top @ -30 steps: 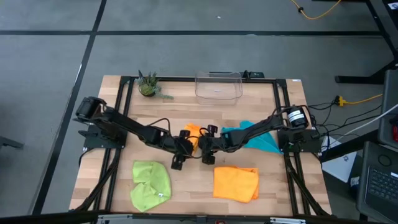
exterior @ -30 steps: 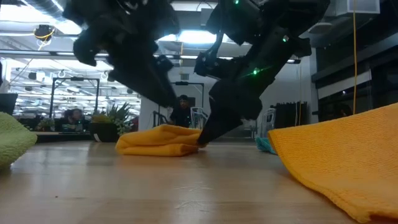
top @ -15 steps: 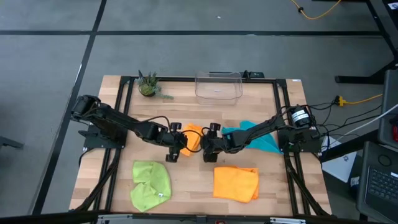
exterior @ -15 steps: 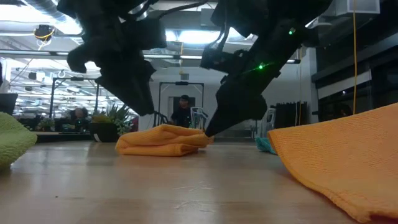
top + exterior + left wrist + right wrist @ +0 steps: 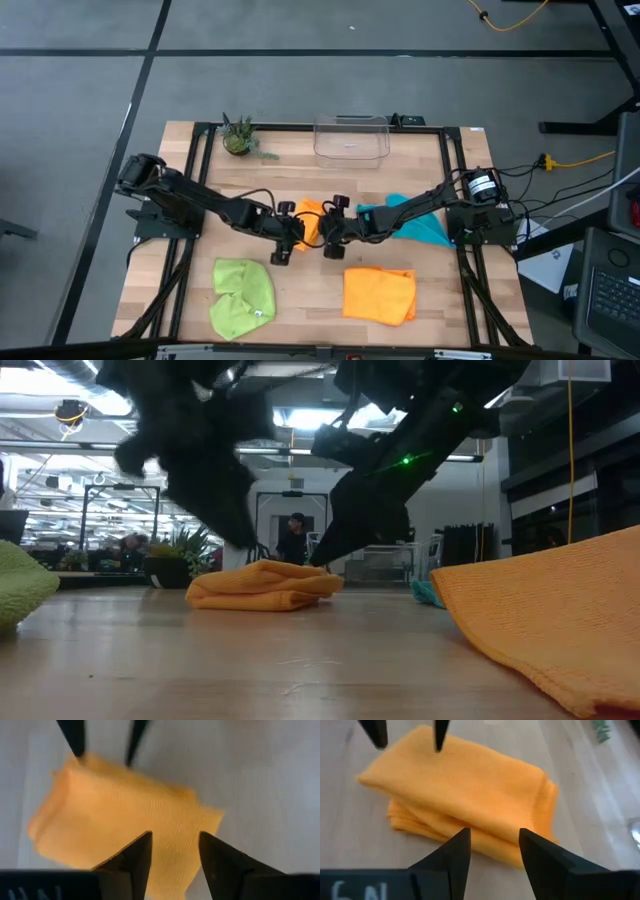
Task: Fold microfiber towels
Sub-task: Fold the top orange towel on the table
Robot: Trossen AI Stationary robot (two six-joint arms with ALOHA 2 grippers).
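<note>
Change: A moment ago the right gripper (image 5: 329, 238) had its tips down at the edge of the folded orange towel (image 5: 310, 221). Now, in the low view, it has lifted off the cloth. The left gripper (image 5: 284, 246) has shifted a little at the other side.
Meaning: I think the fold on this towel is done and both arms are backing away.
Left gripper: fingers apart, empty, just above the folded towel at its 8 o'clock side.
Right gripper: fingers apart, empty, at the towel's 4 o'clock side.
Folded orange towel: lies flat in a small thick stack at the middle of the table (image 5: 300, 170).
Other towels: green towel (image 5: 243, 296) at 7 o'clock and second orange towel (image 5: 379, 295) at 5 o'clock, both still loose. Blue towel (image 5: 410, 222) at 3 o'clock, partly under the right arm.
Other things: clear bin (image 5: 351, 137) at 12 o'clock, small plant (image 5: 238, 138) at 11 o'clock.
In the way: nothing sits between the grippers and the loose towels.
</note>
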